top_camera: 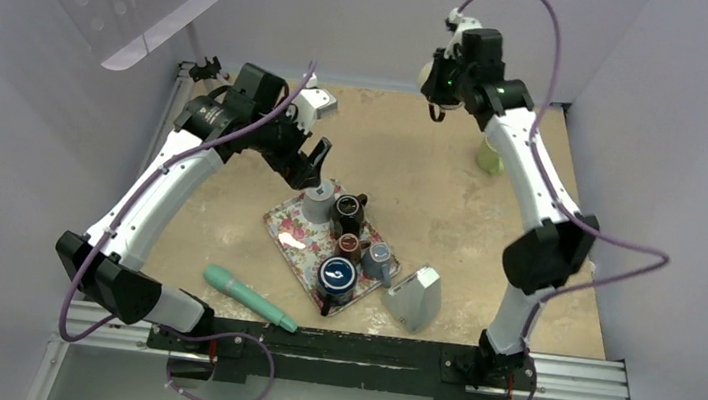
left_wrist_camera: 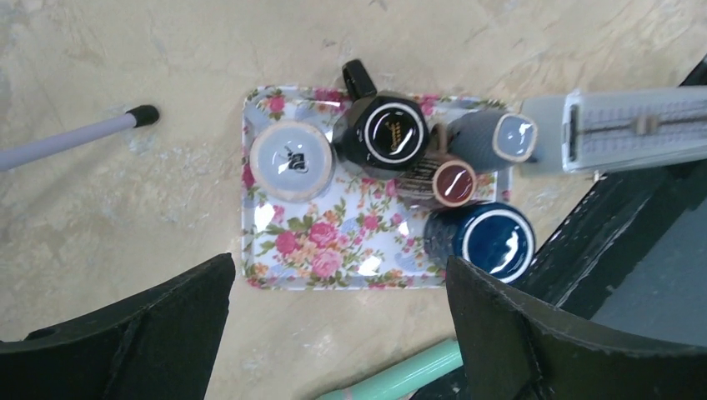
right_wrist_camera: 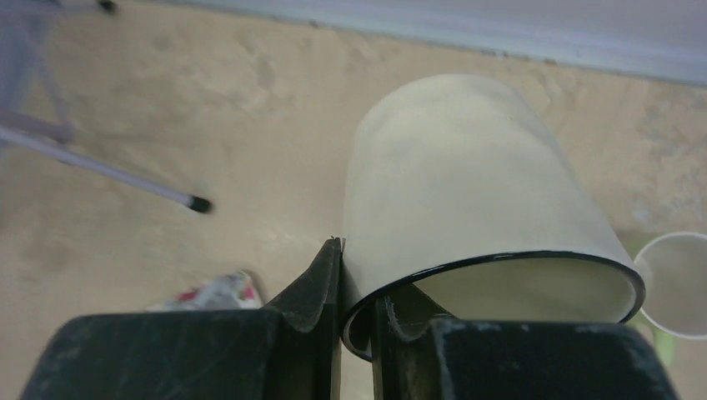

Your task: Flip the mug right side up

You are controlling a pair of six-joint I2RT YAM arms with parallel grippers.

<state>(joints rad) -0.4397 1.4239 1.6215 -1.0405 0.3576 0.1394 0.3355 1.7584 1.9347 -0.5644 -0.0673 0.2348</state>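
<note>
My right gripper (right_wrist_camera: 358, 279) is shut on the wall of a cream enamel mug (right_wrist_camera: 467, 183) with a black rim. One finger is inside the rim and one outside. The mug hangs in the air above the far table, tilted, its mouth toward the wrist and its base away; its handle shows in the top view. In the top view the mug (top_camera: 428, 71) shows beside the right gripper (top_camera: 439, 87) at the back. My left gripper (top_camera: 314, 160) is open and empty above the far-left edge of the floral tray (top_camera: 288, 228); its jaws (left_wrist_camera: 339, 279) stand wide apart.
The floral tray (left_wrist_camera: 333, 258) holds several mugs: grey upturned (left_wrist_camera: 292, 160), black (left_wrist_camera: 388, 133), brown (left_wrist_camera: 454, 182), blue-grey (left_wrist_camera: 500, 137), dark blue (left_wrist_camera: 492, 237). A grey box (top_camera: 417, 296) stands right of it. A teal cylinder (top_camera: 248, 297) lies near front. A green cup (top_camera: 491, 157) stands at the back right.
</note>
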